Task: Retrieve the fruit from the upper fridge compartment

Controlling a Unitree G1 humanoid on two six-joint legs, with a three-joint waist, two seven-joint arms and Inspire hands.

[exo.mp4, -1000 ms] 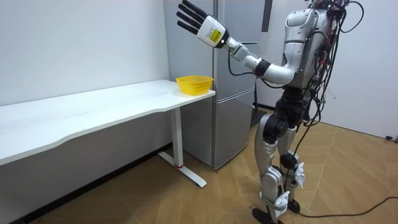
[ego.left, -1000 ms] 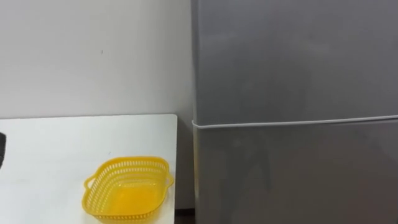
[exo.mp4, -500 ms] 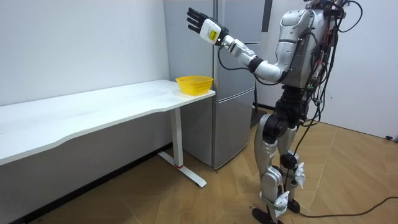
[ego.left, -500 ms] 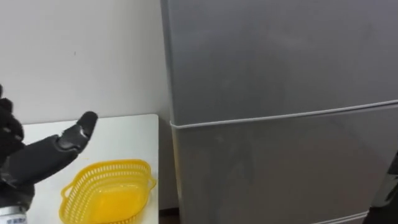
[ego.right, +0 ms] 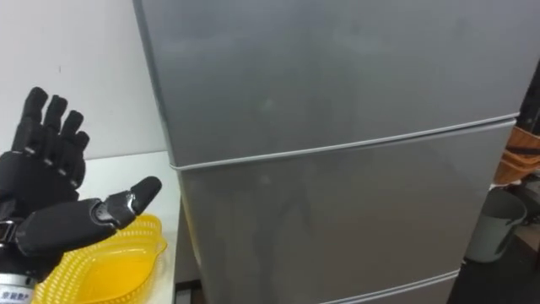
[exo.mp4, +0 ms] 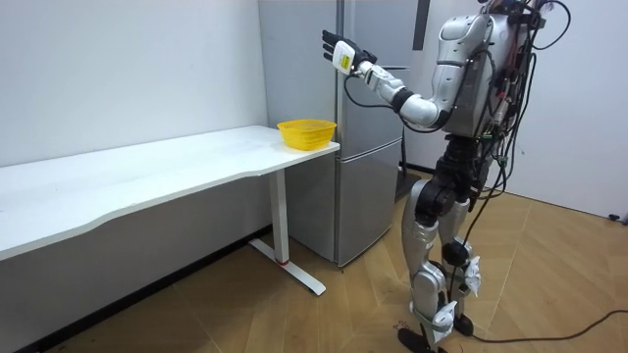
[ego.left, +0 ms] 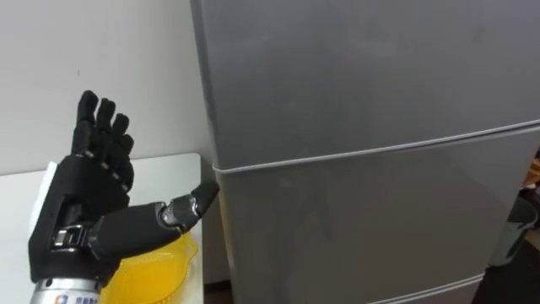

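White table (exo.mp4: 147,162) bears one yellow basket (ego.right: 110,270); left hand (ego.left: 84,224), fingers (ego.left: 101,135) spread, hovers seemingly beside one fridge (ego.left: 363,127).

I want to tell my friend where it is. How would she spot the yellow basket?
Find the tall grey fridge, then the long white table beside it. The basket sits at the table's end nearest the fridge. It is bright yellow with latticed sides, among white and grey things.

The black left hand (ego.left: 89,215) covers part of the yellow perforated plastic basket (ego.left: 160,270) at the white table's (ego.left: 164,173) right edge. The grey 3-door metal fridge (ego.left: 363,93) runs past the top and right edges, and its closed doors hide the inside.
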